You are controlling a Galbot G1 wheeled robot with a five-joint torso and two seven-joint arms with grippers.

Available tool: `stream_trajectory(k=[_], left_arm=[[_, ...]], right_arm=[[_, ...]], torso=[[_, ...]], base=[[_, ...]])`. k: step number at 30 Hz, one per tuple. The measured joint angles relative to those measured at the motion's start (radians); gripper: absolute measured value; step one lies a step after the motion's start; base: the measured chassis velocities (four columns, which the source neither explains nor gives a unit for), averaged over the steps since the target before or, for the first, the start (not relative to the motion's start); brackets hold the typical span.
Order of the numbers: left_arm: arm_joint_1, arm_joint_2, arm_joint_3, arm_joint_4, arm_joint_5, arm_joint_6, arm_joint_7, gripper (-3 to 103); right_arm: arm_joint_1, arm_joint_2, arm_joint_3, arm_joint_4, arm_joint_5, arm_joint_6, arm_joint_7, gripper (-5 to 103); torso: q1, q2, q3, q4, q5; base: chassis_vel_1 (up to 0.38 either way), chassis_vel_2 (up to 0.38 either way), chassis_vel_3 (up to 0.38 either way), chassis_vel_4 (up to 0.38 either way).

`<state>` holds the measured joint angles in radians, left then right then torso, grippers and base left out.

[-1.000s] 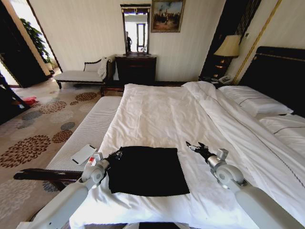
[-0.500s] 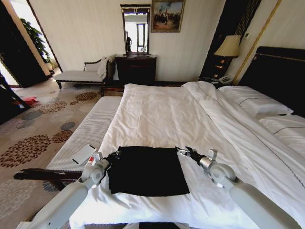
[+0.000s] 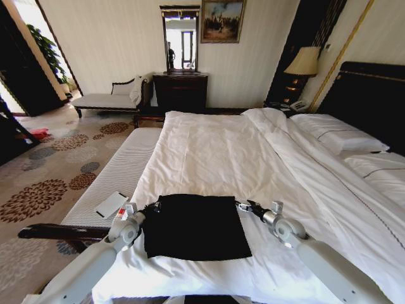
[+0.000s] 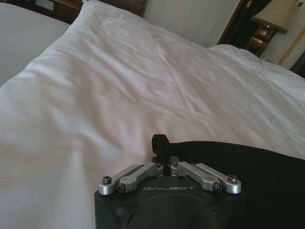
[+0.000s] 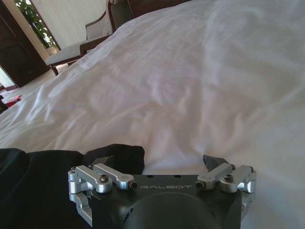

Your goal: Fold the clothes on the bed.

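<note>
Bed (image 3: 221,152): large, dressed in a white duvet, with pillows (image 3: 345,136) against a tall dark headboard (image 3: 373,95) on the right side of the head view; the duvet surface lies in soft creases. Bench (image 3: 120,174): narrow, white and padded, set along the bed's left edge, with a small white card-like item (image 3: 111,204) lying on its near end. Chaise longue (image 3: 114,98): pale, by the far wall, beside a dark dresser (image 3: 180,88) with a mirror above it. Lamp (image 3: 302,63): unlit, on the far side of the bed near the headboard. T-shirt (image 3: 193,225): black, folded into a roughly rectangular flat shape, lying on the duvet near the bed's near edge, between the two arms. Left gripper (image 3: 154,206): at the far left corner of the T-shirt; in the left wrist view its fingers (image 4: 159,143) are drawn together at the edge of the black fabric (image 4: 248,162), and whether cloth is pinched between them cannot be told. Right gripper (image 3: 242,206): at the far right corner of the T-shirt, low over the duvet; in the right wrist view its fingers (image 5: 213,161) stand apart, one over the raised black corner (image 5: 121,155), the other over white duvet.
</note>
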<state>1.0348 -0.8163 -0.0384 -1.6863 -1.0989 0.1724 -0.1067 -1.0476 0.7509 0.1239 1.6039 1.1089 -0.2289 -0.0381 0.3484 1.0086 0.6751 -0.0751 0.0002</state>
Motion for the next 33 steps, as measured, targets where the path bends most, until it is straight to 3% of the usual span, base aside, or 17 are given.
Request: stream_trajectory(k=[15, 32, 33], left_arm=[[0.012, -0.005, -0.016, 0.004, 0.003, -0.004, 0.007, 2], [0.027, -0.005, -0.021, -0.017, 0.008, -0.005, 0.007, 2], [0.026, -0.009, -0.019, -0.014, 0.009, -0.005, 0.007, 2]], right_arm=[[-0.077, -0.031, 0.089, 0.058, 0.047, -0.004, -0.009, 100], [-0.014, 0.016, -0.016, 0.037, 0.022, -0.012, -0.015, 101], [-0.011, 0.019, -0.022, 0.031, 0.016, -0.012, -0.017, 94]], torso=[[0.000, 0.000, 0.000, -0.0003, -0.0003], [0.000, 0.000, 0.000, -0.0002, -0.0002], [0.000, 0.000, 0.000, -0.0001, -0.0002]], base=[[0.000, 0.000, 0.000, 0.000], [0.000, 0.000, 0.000, 0.000], [0.000, 0.000, 0.000, 0.000]])
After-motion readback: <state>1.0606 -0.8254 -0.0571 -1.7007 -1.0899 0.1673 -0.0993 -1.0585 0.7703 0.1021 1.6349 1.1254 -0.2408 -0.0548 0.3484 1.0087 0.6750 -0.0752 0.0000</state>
